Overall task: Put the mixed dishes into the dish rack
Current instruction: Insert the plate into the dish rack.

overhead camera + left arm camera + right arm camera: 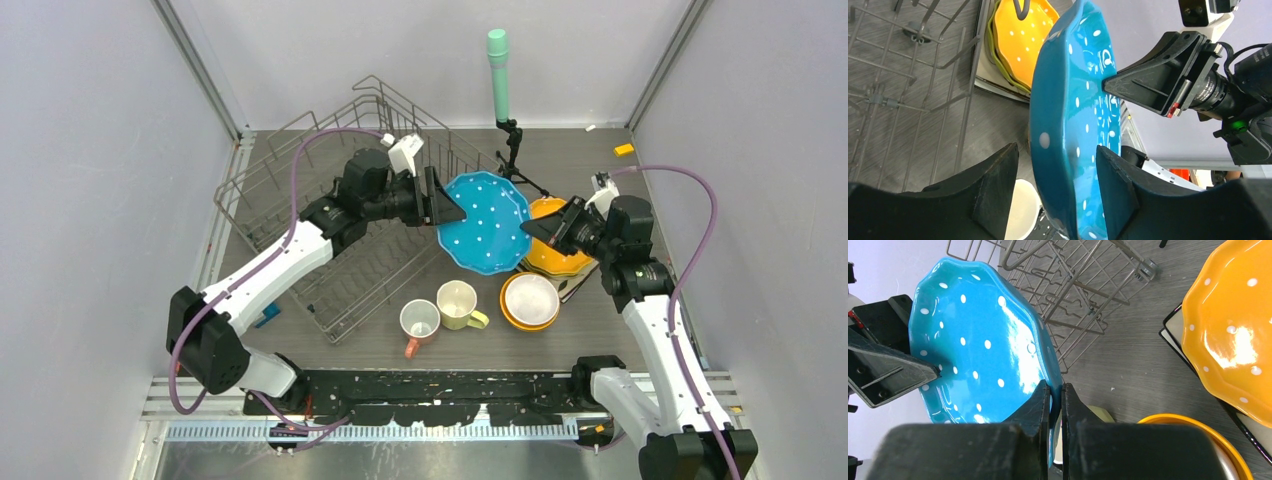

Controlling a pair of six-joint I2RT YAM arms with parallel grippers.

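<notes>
Blue plate [485, 225]: right end effector [1056, 388] clamps rim; left end effector [1057, 152] straddles, grip unclear.

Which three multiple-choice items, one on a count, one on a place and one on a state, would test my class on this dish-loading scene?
1. How many mugs stand on the table?
A. Two
B. One
C. Four

2. Where is the blue dotted plate?
A. Flat on the table
B. Upside down over the mugs
C. Off the table, between the left gripper and the right gripper

3. What is the right gripper doing?
A. Open, holding nothing
B. Shut on the blue dotted plate's rim
C. Shut on a mug

Answers:
1 A: the top view shows two side by side.
2 C: the plate is in the air with a gripper at either side.
3 B: the right wrist view shows it pinched on the rim.
</notes>
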